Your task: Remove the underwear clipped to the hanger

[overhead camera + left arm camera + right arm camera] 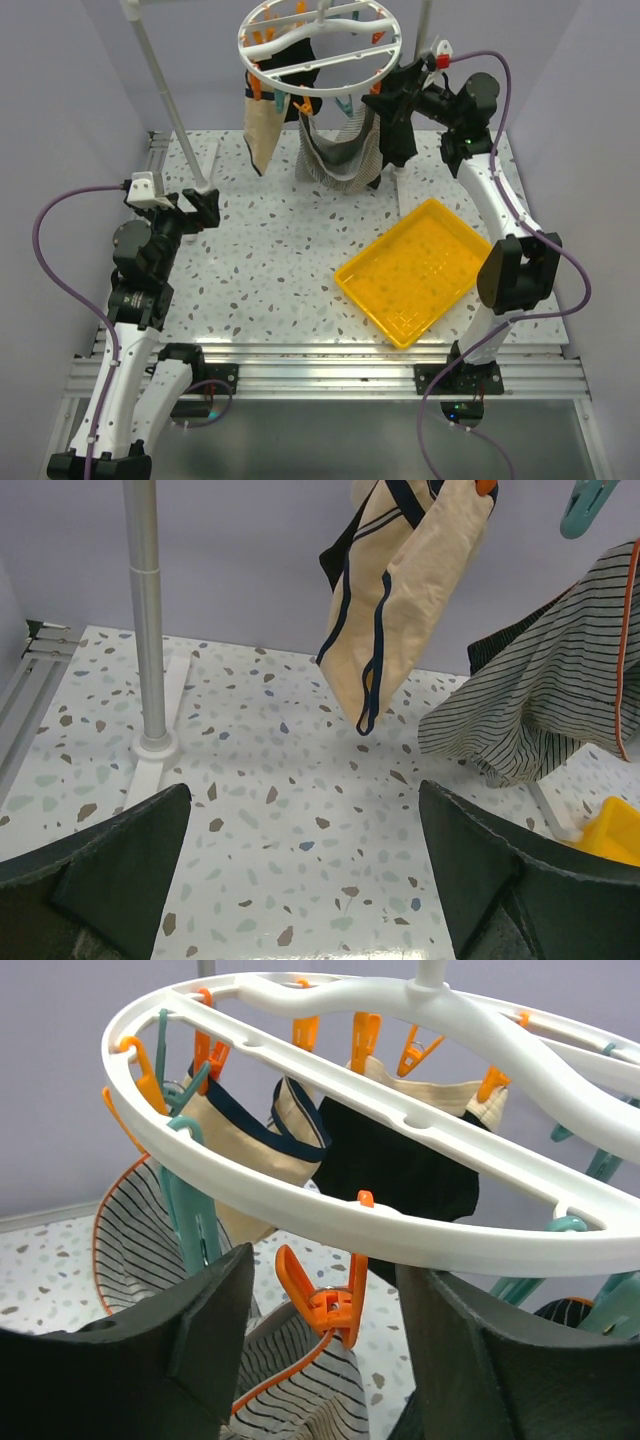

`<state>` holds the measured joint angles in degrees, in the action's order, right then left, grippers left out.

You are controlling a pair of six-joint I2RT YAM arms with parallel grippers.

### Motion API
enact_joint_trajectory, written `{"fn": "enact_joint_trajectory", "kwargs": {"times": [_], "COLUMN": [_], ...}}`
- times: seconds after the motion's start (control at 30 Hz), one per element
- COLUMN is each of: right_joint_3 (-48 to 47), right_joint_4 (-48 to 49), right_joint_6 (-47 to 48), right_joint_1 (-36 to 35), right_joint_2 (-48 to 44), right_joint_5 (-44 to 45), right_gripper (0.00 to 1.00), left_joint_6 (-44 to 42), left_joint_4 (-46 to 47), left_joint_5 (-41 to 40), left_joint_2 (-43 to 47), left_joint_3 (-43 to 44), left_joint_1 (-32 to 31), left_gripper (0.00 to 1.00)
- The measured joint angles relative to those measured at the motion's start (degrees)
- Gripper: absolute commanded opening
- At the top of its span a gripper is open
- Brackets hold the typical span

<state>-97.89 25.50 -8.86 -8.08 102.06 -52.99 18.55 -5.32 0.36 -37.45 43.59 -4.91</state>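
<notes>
The hanger [300,1200] is seen raised over the far side of the worktop [270,260]. The underwear [340,160] is clipped beneath it: a beige piece [400,590] on the left, a striped piece [530,720] in the middle and a black piece [395,135] on the right. The right gripper [325,1285] is partly open at the ring's right rim. An orange peg [335,1310] is framed between its fingers and nothing is grasped. The left gripper [305,830] is spread wide and empty, high over the worktop near a white pole [145,610].
</notes>
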Motion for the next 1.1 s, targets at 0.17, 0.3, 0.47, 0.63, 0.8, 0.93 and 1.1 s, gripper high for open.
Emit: {"fn": "enact_joint_trajectory", "kwargs": {"times": [0.17, 0.3, 0.47, 0.63, 0.8, 0.93, 1.1], "right_joint_3": [-0.1, -0.1, 0.1, 0.6, 2.5, 4.1, 4.7], "right_joint_4": [1.2, 2.7, 3.2, 2.6, 1.1, -2.3, -8.5], "right_joint_6": [-1.9, -3.3, -3.8, -3.7, -3.0, -1.7, 0.6], "right_joint_1": [0.0, 0.0, 0.2, 0.1, 0.1, 0.1, 0.1], "right_joint_2": [0.3, 0.3, 0.3, 0.3, -0.1, -1.0, -3.3], "right_joint_5": [-0.6, -0.5, -0.5, -0.3, 0.0, 1.0, 2.8], "right_gripper": [0.30, 0.06, 0.41, 0.66, 0.73, 0.77, 0.78], "left_joint_6": [0.4, 0.9, 2.1, 5.1, 10.8, 15.2, 19.5], "left_joint_4": [0.1, 0.2, 1.2, 3.3, 7.0, 10.0, 13.5], "left_joint_5": [0.3, 0.5, 1.4, 3.4, 7.6, 11.2, 13.7], "left_joint_2": [-0.2, -0.6, -1.0, -1.8, -4.6, -8.3, -13.5], "left_joint_3": [0.0, 0.0, 0.0, 0.0, 0.0, 0.0, 1.4], "left_joint_1": [0.0, 0.0, 0.0, 0.0, 0.0, 0.0, -0.8], "left_gripper": [1.00, 1.00, 1.00, 1.00, 1.00, 1.00, 1.00]}}
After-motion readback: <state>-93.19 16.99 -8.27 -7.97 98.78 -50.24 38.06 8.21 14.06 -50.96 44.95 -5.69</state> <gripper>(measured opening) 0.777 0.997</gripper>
